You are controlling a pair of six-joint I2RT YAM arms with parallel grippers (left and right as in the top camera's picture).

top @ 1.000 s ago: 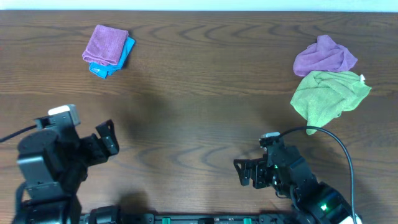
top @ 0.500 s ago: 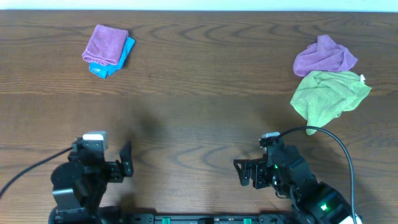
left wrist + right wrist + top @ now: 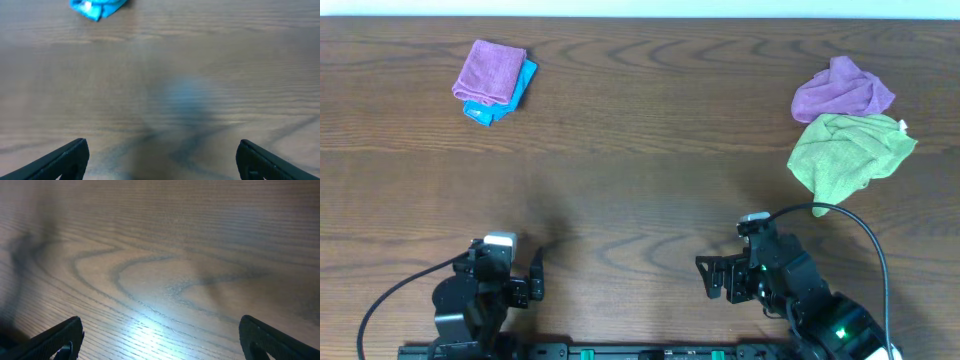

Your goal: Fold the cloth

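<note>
Left tool drew back — like right tool, agape, empty — cloth far beyond it.

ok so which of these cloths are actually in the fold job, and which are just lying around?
In the job:
- pinkish-mauve cloth, far left, lying folded on top of another cloth
- left pincer and right pincer, both open, holding nothing

Lying about:
- blue cloth, under the mauve one
- violet cloth, crumpled, far right
- lime-green cloth, crumpled beside it
</note>
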